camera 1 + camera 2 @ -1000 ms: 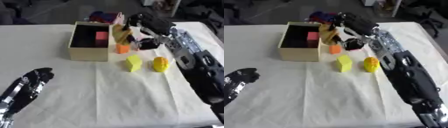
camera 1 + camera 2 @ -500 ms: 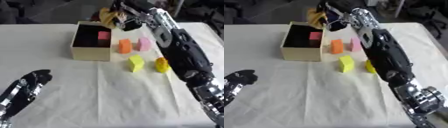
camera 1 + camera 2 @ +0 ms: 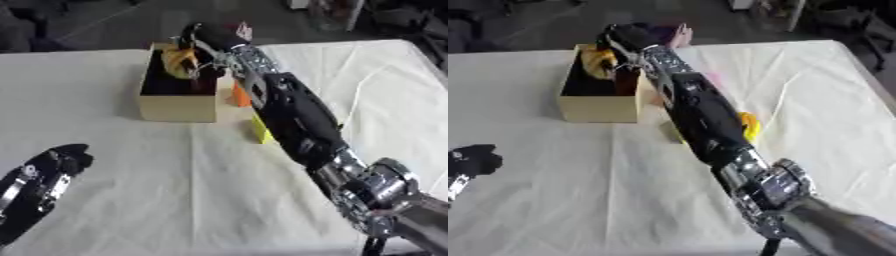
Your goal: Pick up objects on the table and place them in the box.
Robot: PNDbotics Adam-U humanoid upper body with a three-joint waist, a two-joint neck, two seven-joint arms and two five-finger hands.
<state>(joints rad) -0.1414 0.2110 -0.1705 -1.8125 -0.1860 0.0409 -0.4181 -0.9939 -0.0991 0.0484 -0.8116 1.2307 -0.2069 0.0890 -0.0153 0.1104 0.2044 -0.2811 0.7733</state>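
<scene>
Your right hand (image 3: 199,47) is reaching over the open top of the box (image 3: 178,107), fingers curled round a yellow-orange object (image 3: 181,59) that hangs inside the rim, above the dark interior. The hand sits close to the box's far and left walls, so you have little side room there; the near and right walls are farther off, with most of the opening free on that side.

Just below the hand, outside the right wall, an orange block (image 3: 239,94) stands almost against the box, partly hidden by your forearm. Nearer you along the arm, a yellow block (image 3: 260,130) shows at the forearm's left edge, and in the right eye view a rounded yellow object (image 3: 750,126) peeks out on the arm's right side. Beyond the hand, past the far wall, you can see something pink (image 3: 681,35) at the table's far edge.

The white cloth (image 3: 175,190) lies bare all the way left of the box and toward you. Your left hand (image 3: 44,180) hovers in the lower left corner, fingers relaxed, holding nothing, well apart from everything
</scene>
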